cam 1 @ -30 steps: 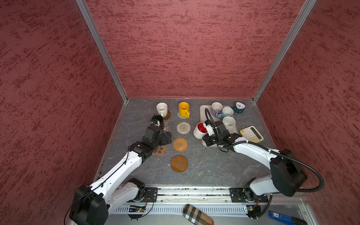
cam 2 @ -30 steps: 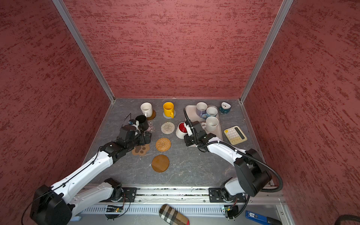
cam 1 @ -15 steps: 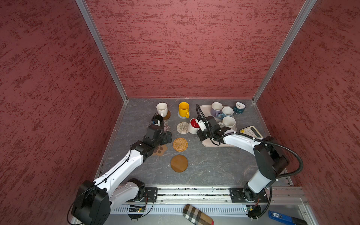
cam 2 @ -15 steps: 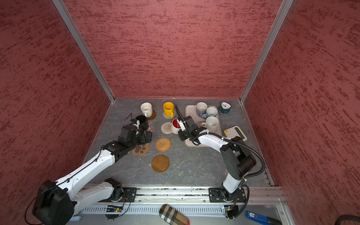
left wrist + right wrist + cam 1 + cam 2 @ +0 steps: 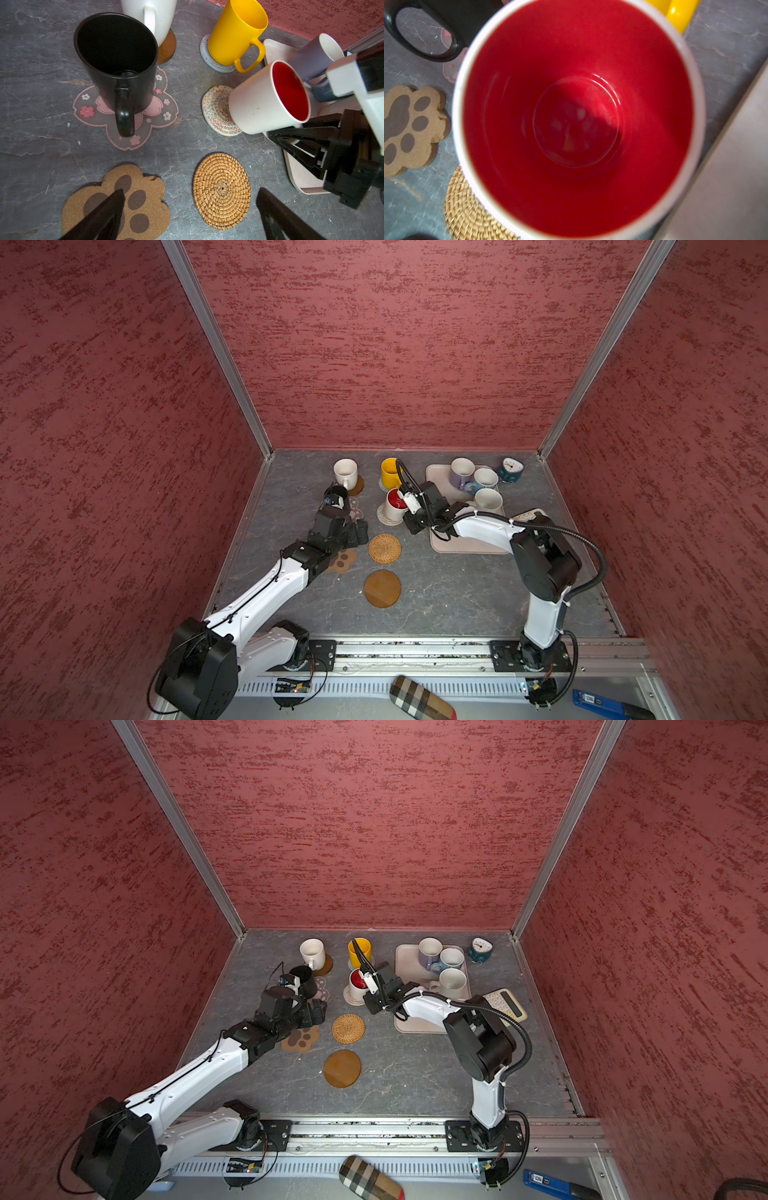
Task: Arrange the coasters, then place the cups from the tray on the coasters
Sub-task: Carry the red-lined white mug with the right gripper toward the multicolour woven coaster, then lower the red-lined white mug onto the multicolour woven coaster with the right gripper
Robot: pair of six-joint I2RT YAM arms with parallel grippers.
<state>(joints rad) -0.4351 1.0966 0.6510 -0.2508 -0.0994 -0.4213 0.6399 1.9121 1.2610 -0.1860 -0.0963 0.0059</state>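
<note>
Grey tabletop (image 5: 436, 597), tilted red-lined mug (image 5: 264, 101)

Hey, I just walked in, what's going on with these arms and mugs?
The right gripper holds the red-lined mug at the beige coaster. The left gripper hangs open by the paw coaster. The black mug, white mug and yellow mug already stand on coasters. Three mugs wait on the tray.
</note>
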